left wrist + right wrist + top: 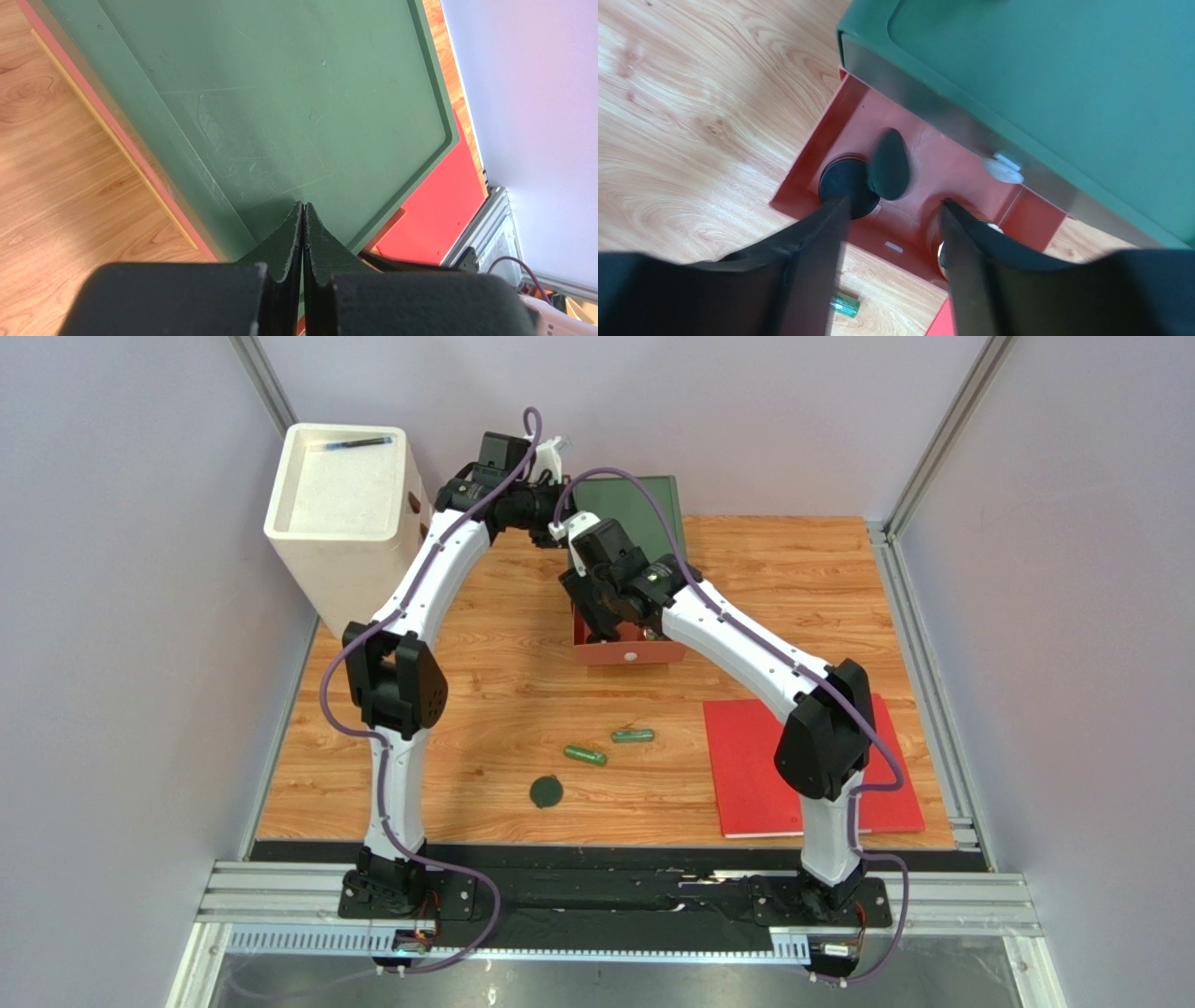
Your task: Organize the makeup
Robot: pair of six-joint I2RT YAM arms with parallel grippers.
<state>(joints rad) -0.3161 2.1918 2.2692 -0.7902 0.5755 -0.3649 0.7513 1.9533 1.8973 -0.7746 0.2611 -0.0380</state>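
Observation:
A green box [638,511] stands at the back centre with its red drawer [627,654] pulled out toward the front. My left gripper [303,207] is shut, with its tips on the box's green top [295,105]. My right gripper [894,203] is open and empty just above the drawer [829,133]. The drawer holds a dark round compact [840,178], a black ball-shaped piece [889,164], a small white item [1003,169] and a round jar [936,245] half hidden by my right finger. Two slim green tubes [586,753] [631,735] and a dark green compact [546,791] lie on the table.
A white bin [344,511] stands at the back left with a thin black stick on its top. A flat red book [765,770] lies at the front right, partly under the right arm. Grey walls close in both sides.

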